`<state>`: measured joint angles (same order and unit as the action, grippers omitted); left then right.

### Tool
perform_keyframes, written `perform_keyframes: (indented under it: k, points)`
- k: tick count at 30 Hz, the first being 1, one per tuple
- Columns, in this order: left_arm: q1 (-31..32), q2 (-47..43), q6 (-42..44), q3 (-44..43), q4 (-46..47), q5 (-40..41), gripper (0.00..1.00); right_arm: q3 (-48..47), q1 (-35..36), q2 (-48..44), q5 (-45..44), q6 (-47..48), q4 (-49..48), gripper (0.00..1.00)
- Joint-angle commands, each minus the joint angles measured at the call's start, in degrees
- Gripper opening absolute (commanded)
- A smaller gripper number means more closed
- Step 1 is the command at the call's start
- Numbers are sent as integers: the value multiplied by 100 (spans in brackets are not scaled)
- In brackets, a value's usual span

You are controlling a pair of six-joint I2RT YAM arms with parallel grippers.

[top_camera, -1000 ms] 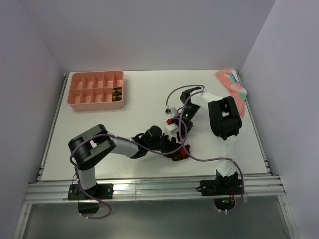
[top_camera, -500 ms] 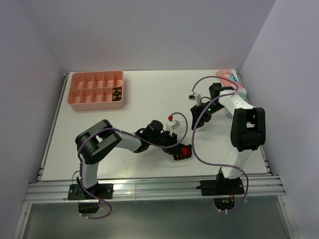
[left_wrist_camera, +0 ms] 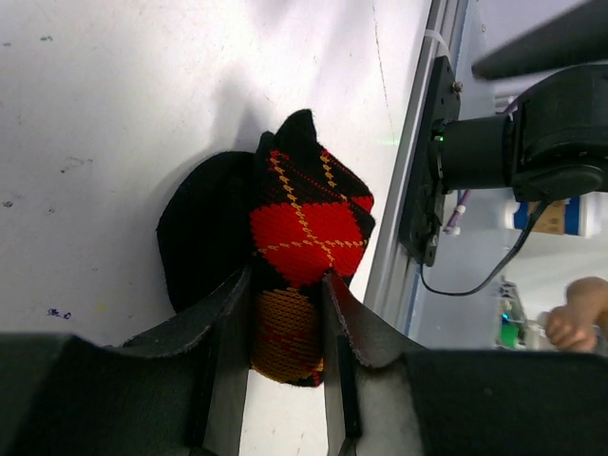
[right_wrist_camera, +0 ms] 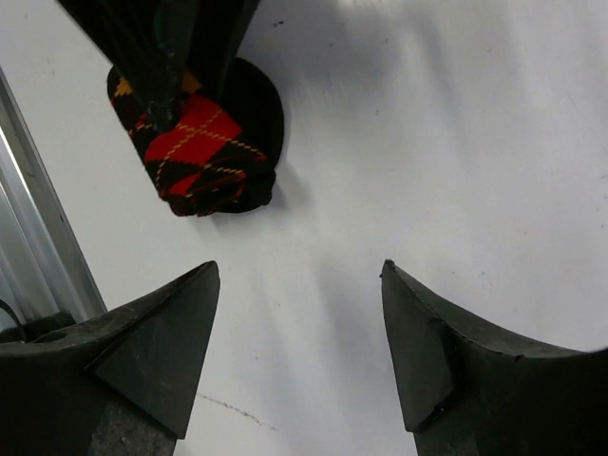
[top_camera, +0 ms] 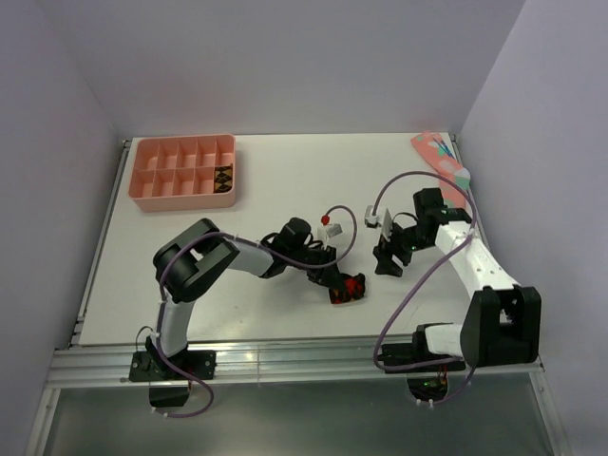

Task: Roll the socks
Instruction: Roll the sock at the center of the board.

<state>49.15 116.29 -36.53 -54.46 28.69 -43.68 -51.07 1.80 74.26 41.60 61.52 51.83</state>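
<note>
A rolled sock (top_camera: pixel 351 288), dark with red and orange diamonds, lies on the white table near the front middle. My left gripper (top_camera: pixel 332 275) is shut on it. In the left wrist view both fingers (left_wrist_camera: pixel 233 313) press the sides of the roll (left_wrist_camera: pixel 309 223), and the left gripper (left_wrist_camera: pixel 287 275) reaches across it. My right gripper (top_camera: pixel 388 258) hovers just right of the roll, open with only bare table between its fingers (right_wrist_camera: pixel 299 268). The right wrist view shows the roll (right_wrist_camera: pixel 199 142) ahead and to the left. Another dark argyle sock (top_camera: pixel 223 177) sits in a tray compartment.
A pink divided tray (top_camera: pixel 152 195) stands at the back left. A pink sock (top_camera: pixel 442 157) with teal and white marks lies at the back right corner. The table's front rail (top_camera: pixel 285 356) runs close below the roll. Cables loop over both arms.
My right arm rose and shifted a little to the right, ending beside the roll, and its jaws opened wider. The left gripper kept its hold on the roll.
</note>
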Motion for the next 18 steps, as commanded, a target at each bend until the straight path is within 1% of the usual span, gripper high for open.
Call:
perform_keyframes:
  k: [1,3,7,11,13,17,18]
  points:
    - [-54,676,322,235,-1954,563,0,255,118,-350,-3,686,-244,77]
    - [-72,737,305,146,-2156,519,0,351,232,-464,-56,827,-191,80]
    - [-124,878,182,-64,-2358,413,0,659,584,-684,-353,880,-393,82]
    - [-159,1027,155,-284,-2639,343,0,1168,1076,-1062,-732,792,-963,83]
    - [-186,1045,138,-381,-2728,308,0,1406,1295,-1290,-777,783,-1070,84]
    - [-300,1115,137,-495,-2851,167,0,1731,1559,-1616,-996,739,-1534,87]
    - [-318,1133,146,-522,-3025,158,0,1854,1603,-1703,-1031,730,-1614,88]
